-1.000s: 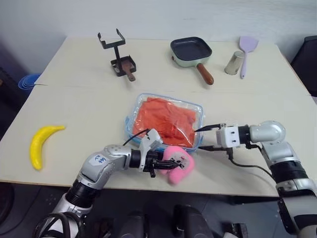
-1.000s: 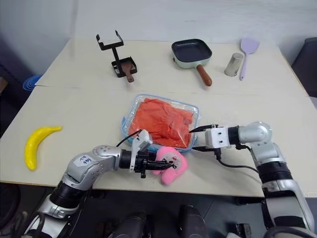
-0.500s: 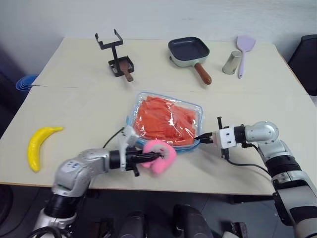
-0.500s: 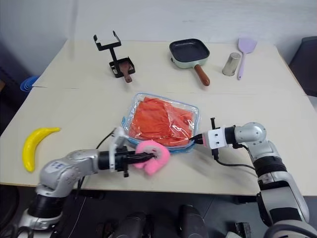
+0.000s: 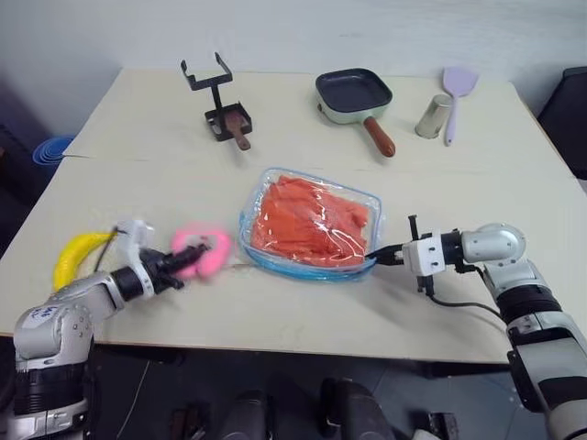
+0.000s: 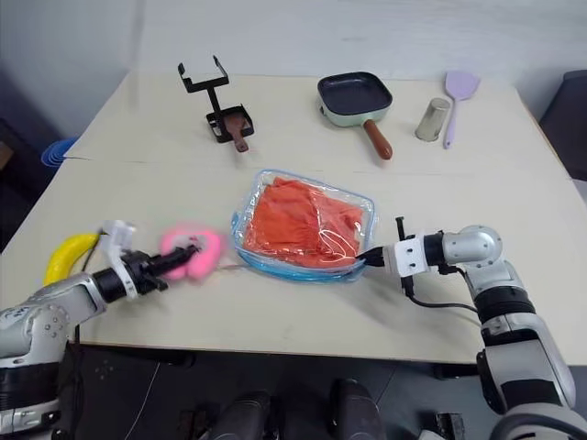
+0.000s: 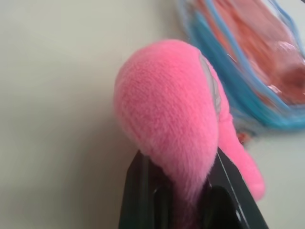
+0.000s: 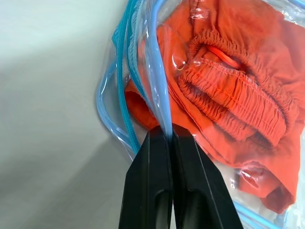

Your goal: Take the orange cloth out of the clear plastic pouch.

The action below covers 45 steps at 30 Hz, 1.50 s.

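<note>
While pouch (image 5: 312, 231) lies mid-bench (image 5: 147, 183), cloth (image 5: 316, 220) inside, not yet out; right fingers (image 5: 381, 258) clamped on pouch rim; left fingers (image 5: 182, 258) pinching pink toy (image 5: 204, 253) aside.

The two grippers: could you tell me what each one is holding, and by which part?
The right gripper pinches the clear plastic pouch by its blue-trimmed edge. The left gripper clamps the pink toy by one end.

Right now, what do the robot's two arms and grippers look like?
Both arms are silver-grey metal with rounded joints and white wrist blocks. The left gripper and right gripper each have two slim black fingers. Thin black cables run along the wrists, and the left arm carries a white sticker with blue handwriting.
</note>
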Available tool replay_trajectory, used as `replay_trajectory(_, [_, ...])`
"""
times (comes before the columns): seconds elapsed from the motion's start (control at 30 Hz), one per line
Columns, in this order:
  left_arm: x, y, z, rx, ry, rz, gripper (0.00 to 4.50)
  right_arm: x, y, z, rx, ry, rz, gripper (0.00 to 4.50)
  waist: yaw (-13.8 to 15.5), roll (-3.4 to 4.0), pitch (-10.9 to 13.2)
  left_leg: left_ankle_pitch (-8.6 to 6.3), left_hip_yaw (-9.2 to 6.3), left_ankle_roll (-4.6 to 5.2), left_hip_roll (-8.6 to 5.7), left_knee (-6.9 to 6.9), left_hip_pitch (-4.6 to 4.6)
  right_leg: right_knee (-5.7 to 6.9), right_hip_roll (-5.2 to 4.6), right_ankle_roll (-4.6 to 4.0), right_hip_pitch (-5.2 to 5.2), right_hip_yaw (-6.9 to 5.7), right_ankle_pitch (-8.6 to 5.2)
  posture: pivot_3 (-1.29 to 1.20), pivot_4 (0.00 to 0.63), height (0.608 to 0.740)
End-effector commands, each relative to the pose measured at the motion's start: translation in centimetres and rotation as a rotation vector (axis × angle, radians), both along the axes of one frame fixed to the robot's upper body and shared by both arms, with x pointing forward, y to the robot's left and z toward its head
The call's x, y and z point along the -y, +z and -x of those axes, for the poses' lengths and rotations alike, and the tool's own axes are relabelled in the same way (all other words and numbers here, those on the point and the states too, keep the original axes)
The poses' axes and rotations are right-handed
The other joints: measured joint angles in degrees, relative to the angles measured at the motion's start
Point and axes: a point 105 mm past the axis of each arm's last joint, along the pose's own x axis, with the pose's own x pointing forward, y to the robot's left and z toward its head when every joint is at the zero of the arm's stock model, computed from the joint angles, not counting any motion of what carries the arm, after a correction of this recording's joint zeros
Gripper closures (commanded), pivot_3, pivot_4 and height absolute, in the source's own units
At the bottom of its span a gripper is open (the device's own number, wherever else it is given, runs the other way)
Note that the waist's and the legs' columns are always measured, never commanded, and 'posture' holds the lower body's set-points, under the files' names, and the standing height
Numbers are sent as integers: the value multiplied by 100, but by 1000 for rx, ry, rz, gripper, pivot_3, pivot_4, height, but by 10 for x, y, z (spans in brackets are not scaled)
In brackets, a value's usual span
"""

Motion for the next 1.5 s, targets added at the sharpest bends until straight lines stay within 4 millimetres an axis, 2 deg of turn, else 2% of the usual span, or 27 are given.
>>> replay_trajectory(0.03, [-20, 11, -1, 77, 70, -22, 4370, 15, -1, 1, -46, -59, -30, 4476, -4, 0, 0, 0, 0, 0, 0, -1, -2, 0, 0, 0, 0, -2, 0, 0, 150, 740])
replay_trajectory(0.17, [-8, 9, 4, 83, -19, -25, 4370, 14, 0, -1, -87, -94, -121, 4476, 2, 0, 0, -1, -1, -1, -2, -2, -4, -1, -3, 1, -1, -3, 0, 0, 150, 740])
replay_trajectory(0.2, [-7, 12, 5, 97, -32, -34, 4020, 15, 0, -1, -121, -107, -149, 4495, 8, 0, 0, -1, -3, -1, -2, -1, -6, -1, -3, 0, -1, -6, 0, 0, 150, 740])
replay_trajectory(0.23, [-5, 15, 6, 103, -55, -48, 3655, 15, 1, 1, -131, -100, -156, 4275, 9, 0, 0, -1, -7, -1, -2, 0, -7, -1, -3, 0, -1, -7, 0, 0, 150, 740])
replay_trajectory(0.3, [-5, 19, 8, 135, -98, -165, 3216, 17, 7, 6, -152, -87, -200, 3837, -1, 0, 0, -1, -9, -1, -2, 2, -9, -1, -3, 0, -1, -8, 0, 0, 150, 740])
replay_trajectory(0.4, [-13, 35, 6, 265, -127, -354, 2278, 24, 13, 15, -180, -78, -208, 2825, -4, 3, 2, -2, -11, -2, -2, -2, -9, -4, -3, 0, -1, -10, 0, 0, 150, 740])
replay_trajectory(0.43, [-11, 50, 8, 369, -179, -414, 2015, 30, 15, 25, -231, -76, -220, 2529, -4, 3, 2, -3, -11, -4, -2, -3, -10, -5, -3, 0, -3, -10, 0, 0, 150, 740])
replay_trajectory(0.47, [-5, 59, 15, 444, -277, -481, 1978, 36, 16, 35, -288, -78, -233, 2198, 15, 5, 3, -3, -11, -5, -2, -3, -10, -5, -3, 0, -3, -10, 0, 0, 150, 740])
replay_trajectory(0.5, [-2, 60, 20, 469, -361, -556, 1978, 40, 18, 44, -339, -86, -244, 1837, 40, 5, 3, -4, -15, -5, -1, -4, -15, -7, -4, 0, -7, -13, 0, 0, 150, 740])
replay_trajectory(0.57, [4, 49, 29, 452, -556, -745, 1978, 49, 19, 63, -422, -124, -258, 1162, 45, 9, 4, -6, -25, -9, -3, -4, -24, -9, -12, -4, -14, -26, -2, 0, 150, 740])
replay_trajectory(0.6, [8, 45, 33, 425, -629, -778, 1978, 52, 19, 72, -463, -145, -261, 840, 49, 13, 4, -7, -25, -8, -7, -7, -25, -10, -17, -5, -16, -27, -3, 0, 150, 740])
replay_trajectory(0.67, [30, 44, 34, 443, -750, -775, 1619, 53, 20, 90, -528, -178, -296, 113, 62, 29, 0, -8, -28, -5, -14, -14, -18, -29, -27, -9, -8, -33, -5, 0, 150, 740])
replay_trajectory(0.7, [38, 41, 33, 448, -790, -778, 1420, 50, 21, 94, -541, -187, -319, 0, 68, 30, 0, -9, -28, -1, -14, -14, -17, -35, -29, -8, -4, -34, -5, 0, 150, 740])
replay_trajectory(0.77, [55, 35, 30, 503, -866, -820, 808, 45, 24, 99, -536, -205, -356, 0, 63, 32, 1, -7, -27, 1, -13, -10, -15, -33, -29, -7, 0, -36, -4, 0, 150, 740])
replay_trajectory(0.83, [84, 32, 18, 610, -893, -809, 199, 37, 21, 107, -539, -227, -381, 0, 69, 31, 2, -7, -24, 1, -13, -10, -14, -28, -28, -5, 0, -35, -3, 0, 150, 740])
replay_trajectory(0.93, [111, 23, 5, 670, -941, -832, 199, 29, 17, 115, -551, -242, -402, 0, 133, 27, 2, -6, -23, 2, -16, -10, -15, -6, -23, -2, -1, -40, -1, 0, 150, 740])
replay_trajectory(1.07, [131, 22, -8, 701, -978, -822, 199, 24, 14, 120, -556, -262, -412, 0, 184, 22, 4, -3, -10, 7, -17, -5, -18, -2, -8, 2, -3, -36, 1, 0, 150, 740])
replay_trajectory(1.17, [125, 32, -9, 680, -945, -730, 89, 24, 13, 120, -546, -291, -419, 0, 175, 19, 4, -3, -11, 10, -17, -2, -20, -4, -8, 3, -3, -34, 2, 0, 150, 740])
replay_trajectory(1.27, [97, 35, -13, 615, -843, -696, 89, 25, 10, 120, -541, -309, -422, 0, 161, 18, 5, -2, -12, 10, -14, -2, -19, -4, -7, 3, -3, -34, 1, 0, 150, 740])
replay_trajectory(1.5, [56, 60, 2, 540, -570, -327, 89, 25, 4, 119, -537, -326, -443, 0, 161, 15, 7, -3, -18, 10, -8, 0, -18, -6, -9, 3, 0, -31, 1, 0, 150, 740])
